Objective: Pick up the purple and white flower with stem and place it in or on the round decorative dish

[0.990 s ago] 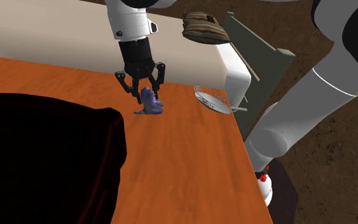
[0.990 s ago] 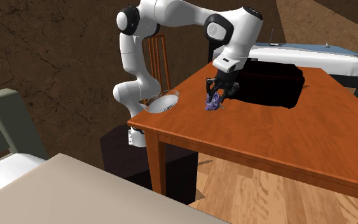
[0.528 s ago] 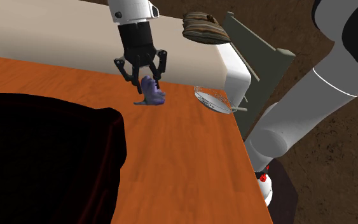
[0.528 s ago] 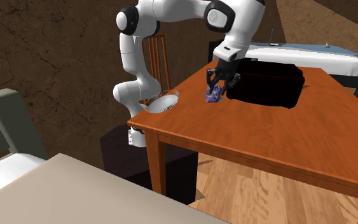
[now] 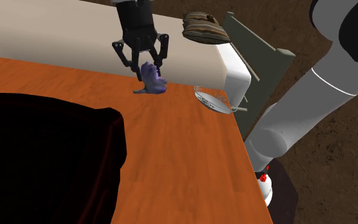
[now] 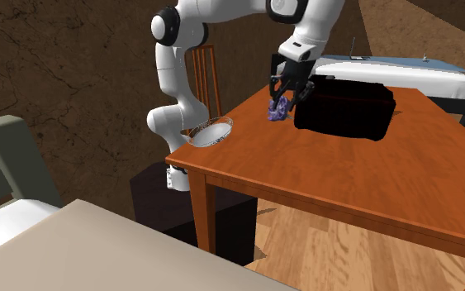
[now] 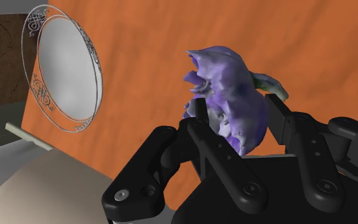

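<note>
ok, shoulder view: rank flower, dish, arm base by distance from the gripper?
1. Purple flower, clasped in the gripper.
2. Round dish, at the table corner, toward the view's right.
3. Arm base, lower right, off the table.

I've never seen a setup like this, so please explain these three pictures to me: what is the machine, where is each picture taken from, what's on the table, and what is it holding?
It is a white robot arm ending in a black two-finger gripper. One picture looks down from beside the arm's base, one looks at the table from farther off, and one comes from a camera on the gripper itself. On the orange-brown table are a round dish with an ornate rim, near the edge, and a large black shape I cannot identify. The gripper is shut on a purple flower, apart from the dish.
</note>
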Available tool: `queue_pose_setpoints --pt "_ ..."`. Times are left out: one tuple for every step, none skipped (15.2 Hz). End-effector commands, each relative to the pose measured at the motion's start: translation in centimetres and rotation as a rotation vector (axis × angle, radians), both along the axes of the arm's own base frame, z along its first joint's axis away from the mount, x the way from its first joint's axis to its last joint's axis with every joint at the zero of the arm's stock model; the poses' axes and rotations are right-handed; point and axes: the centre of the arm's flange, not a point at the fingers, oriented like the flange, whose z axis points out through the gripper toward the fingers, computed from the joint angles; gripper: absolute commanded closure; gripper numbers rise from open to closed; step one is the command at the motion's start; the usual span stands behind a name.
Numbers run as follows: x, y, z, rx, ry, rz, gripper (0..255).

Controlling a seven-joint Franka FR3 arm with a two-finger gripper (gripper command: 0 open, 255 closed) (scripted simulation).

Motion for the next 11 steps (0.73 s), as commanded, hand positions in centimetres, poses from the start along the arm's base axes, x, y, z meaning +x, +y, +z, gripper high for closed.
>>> queue_pose_setpoints --pt "0.2 0.0 1.1 0.000 0.000 0.000 255" --pt "0.2 0.0 1.6 0.000 0.000 0.000 255" --pt "0.2 0.0 2.2 0.000 0.000 0.000 255" --pt "0.2 0.0 2.7 0.000 0.000 0.000 255" --pt "0.2 0.0 3.2 0.000 0.000 0.000 255" --pt "0.2 0.0 3.7 0.000 0.000 0.000 255" --pt "0.2 0.0 4.3 0.000 0.000 0.000 255" --pt "0.2 0.0 4.8 0.000 0.000 0.000 255" --pt "0.2 0.0 5.3 0.000 0.000 0.000 255" --pt "0.2 0.0 5.6 0.000 0.000 0.000 255" --pt "-0.5 -1.1 5.8 0.000 0.000 0.000 255"
